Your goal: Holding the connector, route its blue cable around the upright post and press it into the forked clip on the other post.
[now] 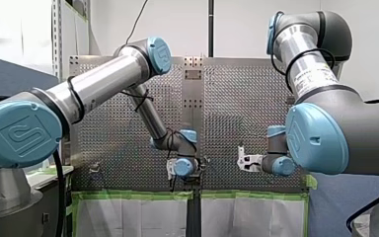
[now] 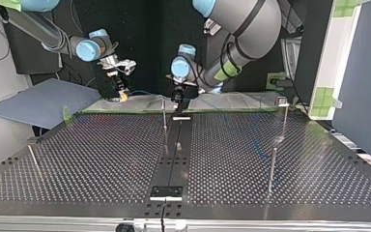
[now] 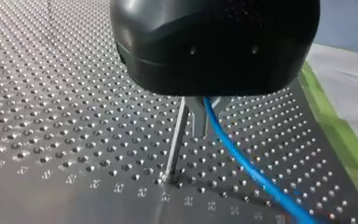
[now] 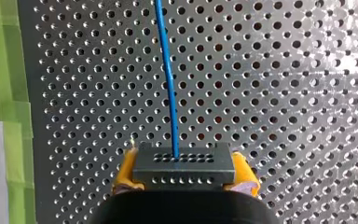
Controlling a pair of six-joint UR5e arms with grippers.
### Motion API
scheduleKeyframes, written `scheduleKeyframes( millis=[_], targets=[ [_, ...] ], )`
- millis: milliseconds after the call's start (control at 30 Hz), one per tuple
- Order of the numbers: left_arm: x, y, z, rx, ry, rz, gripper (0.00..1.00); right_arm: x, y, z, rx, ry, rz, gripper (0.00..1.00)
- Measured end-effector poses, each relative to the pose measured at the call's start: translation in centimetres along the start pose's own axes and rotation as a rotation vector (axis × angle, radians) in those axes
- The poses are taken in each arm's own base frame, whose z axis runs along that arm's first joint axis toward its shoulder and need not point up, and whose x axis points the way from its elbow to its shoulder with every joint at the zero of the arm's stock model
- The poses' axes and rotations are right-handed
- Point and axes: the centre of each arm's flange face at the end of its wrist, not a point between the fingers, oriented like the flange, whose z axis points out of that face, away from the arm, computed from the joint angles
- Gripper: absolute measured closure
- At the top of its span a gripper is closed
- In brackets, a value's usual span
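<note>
My right gripper (image 4: 184, 184) has its yellow pads shut on a dark, hole-studded connector (image 4: 184, 163). The blue cable (image 4: 168, 70) runs straight ahead from it over the perforated plate. In the top view that gripper (image 2: 123, 94) hangs at the back of the table, left of centre. The cable (image 2: 147, 93) stretches across to my left gripper (image 2: 178, 99). In the left wrist view the metal fingers (image 3: 201, 122) are shut on the blue cable (image 3: 242, 163), right beside a thin upright post (image 3: 175, 140). A post with a forked clip (image 2: 282, 101) stands at the top view's right.
Two more thin posts rise from the plate (image 2: 272, 169) (image 2: 34, 159). A black strip with a small bracket (image 2: 165, 192) runs down the table's middle. Green tape (image 4: 4, 93) and white sheeting border the plate's edge near both grippers.
</note>
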Motion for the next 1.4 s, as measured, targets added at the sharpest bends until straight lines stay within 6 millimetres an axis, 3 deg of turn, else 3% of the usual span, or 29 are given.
scheduleKeyframes(
  millis=[600, 900, 1400],
  targets=[
    [-1.4, 0.8, 1.9, -0.006, -0.005, -0.004, 1.00, 0.7, 1.1, 0.9, -0.017, 0.023, 0.026, 1.00],
    [-1.4, 0.7, 1.9, 0.008, 0.000, -0.004, 1.00, 0.5, 0.4, 1.0, -0.005, 0.018, 0.020, 1.00],
    [0.2, 1.3, 1.3, -0.015, 0.037, 0.015, 1.00, -3.5, 0.2, 1.4, -0.017, -0.053, 0.022, 1.00]
  ],
)
